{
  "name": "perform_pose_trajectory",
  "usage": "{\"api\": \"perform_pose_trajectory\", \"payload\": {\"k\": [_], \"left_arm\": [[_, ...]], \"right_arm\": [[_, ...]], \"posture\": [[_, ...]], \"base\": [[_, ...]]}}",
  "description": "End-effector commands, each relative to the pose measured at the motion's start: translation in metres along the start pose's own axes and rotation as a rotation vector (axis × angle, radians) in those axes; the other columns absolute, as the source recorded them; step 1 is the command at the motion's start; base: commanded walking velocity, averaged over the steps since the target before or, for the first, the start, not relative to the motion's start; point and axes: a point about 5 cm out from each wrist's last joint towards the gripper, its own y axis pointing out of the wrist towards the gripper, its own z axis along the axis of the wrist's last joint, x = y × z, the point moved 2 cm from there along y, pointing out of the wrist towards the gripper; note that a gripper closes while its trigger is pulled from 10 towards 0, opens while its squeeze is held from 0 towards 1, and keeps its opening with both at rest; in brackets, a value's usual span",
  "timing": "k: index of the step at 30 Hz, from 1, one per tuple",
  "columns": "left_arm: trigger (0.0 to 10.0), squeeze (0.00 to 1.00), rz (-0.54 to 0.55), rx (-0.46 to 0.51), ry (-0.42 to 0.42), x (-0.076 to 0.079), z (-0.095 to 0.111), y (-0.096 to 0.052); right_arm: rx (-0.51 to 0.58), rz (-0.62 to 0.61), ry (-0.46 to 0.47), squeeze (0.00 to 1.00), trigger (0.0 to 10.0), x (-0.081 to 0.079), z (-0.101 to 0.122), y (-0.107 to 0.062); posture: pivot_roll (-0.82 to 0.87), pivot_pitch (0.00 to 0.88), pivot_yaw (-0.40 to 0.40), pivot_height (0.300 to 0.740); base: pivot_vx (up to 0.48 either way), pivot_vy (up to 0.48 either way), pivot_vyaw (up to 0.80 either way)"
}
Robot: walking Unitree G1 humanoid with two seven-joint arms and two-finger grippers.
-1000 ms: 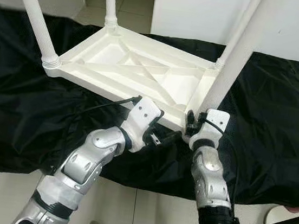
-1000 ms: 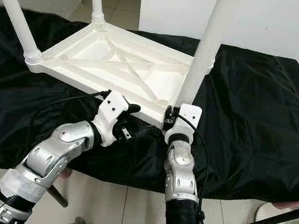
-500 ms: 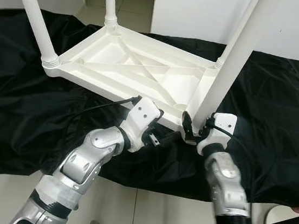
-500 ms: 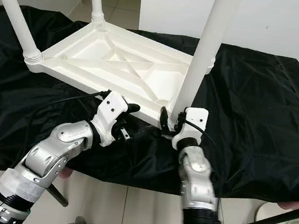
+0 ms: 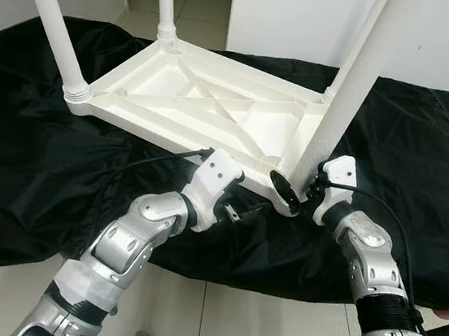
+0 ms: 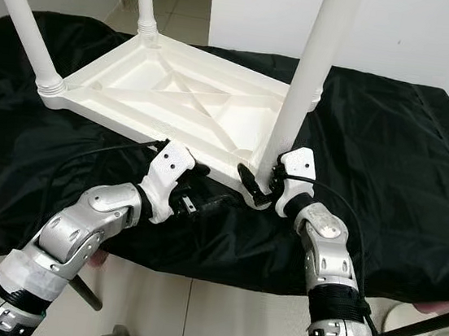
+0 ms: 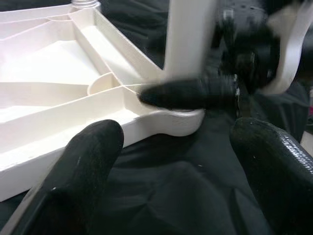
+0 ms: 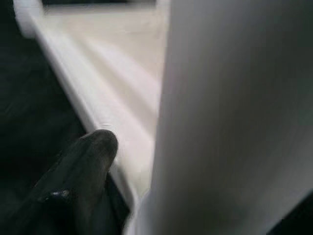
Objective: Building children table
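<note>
Right hand [image 5: 291, 194] is open at the table leg [image 5: 344, 93]; left wrist view shows left hand [image 7: 171, 161] spread wide by the tabletop [image 5: 183, 101]

A black cloth [image 5: 38, 153] drapes the bench, hanging over its near edge; pale tiled floor [image 5: 166, 308] below, white walls [image 5: 308, 18] behind, bright even light.

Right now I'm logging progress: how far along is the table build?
The white tabletop lies upside down on the black cloth, with three legs already standing in its corners. In hand: the right gripper is open at the base of the fourth leg at the near corner; the left gripper waits open beside it. Left: finishing that leg and turning the table upright.
</note>
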Motion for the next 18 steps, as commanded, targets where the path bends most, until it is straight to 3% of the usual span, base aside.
{"api": "perform_pose_trajectory", "payload": {"k": [1, 2, 9, 15, 16, 18], "left_arm": [[10.0, 0.0, -0.061, 0.006, 0.013, 0.003, 0.003, -0.001], [10.0, 0.0, -0.062, 0.006, 0.005, 0.003, 0.003, -0.001], [10.0, 0.0, -0.052, 0.011, 0.016, 0.001, 0.005, -0.003], [10.0, 0.0, -0.051, 0.008, 0.017, 0.001, 0.006, -0.003], [10.0, 0.0, -0.05, 0.008, 0.018, 0.001, 0.006, -0.003], [10.0, 0.0, -0.049, 0.008, 0.019, 0.001, 0.006, -0.003]], "right_arm": [[-0.027, 0.017, -0.018, 0.0, 3.4, 0.005, -0.005, -0.001], [-0.036, 0.021, -0.01, 0.0, 0.0, 0.007, -0.007, -0.003], [-0.062, 0.015, 0.005, 0.0, 0.0, 0.017, -0.016, -0.008], [-0.057, 0.012, 0.029, 0.0, 0.0, 0.016, -0.018, -0.009], [-0.046, 0.008, 0.053, 0.0, 10.0, 0.013, -0.019, -0.008], [-0.04, 0.005, 0.061, 0.0, 10.0, 0.012, -0.02, -0.007]], "posture": [[0.0, 0.0, 0.006, 0.74], [0.0, 0.0, 0.006, 0.74], [0.01, 0.0, 0.004, 0.74], [0.01, 0.0, 0.005, 0.74], [0.01, 0.0, 0.005, 0.74], [0.01, 0.0, 0.005, 0.74]], "base": [[0.0, 0.0, 0.0], [0.0, 0.0, 0.0], [0.0, 0.0, 0.0], [0.0, 0.0, 0.0], [0.0, 0.0, 0.0], [0.0, 0.0, 0.0]]}}
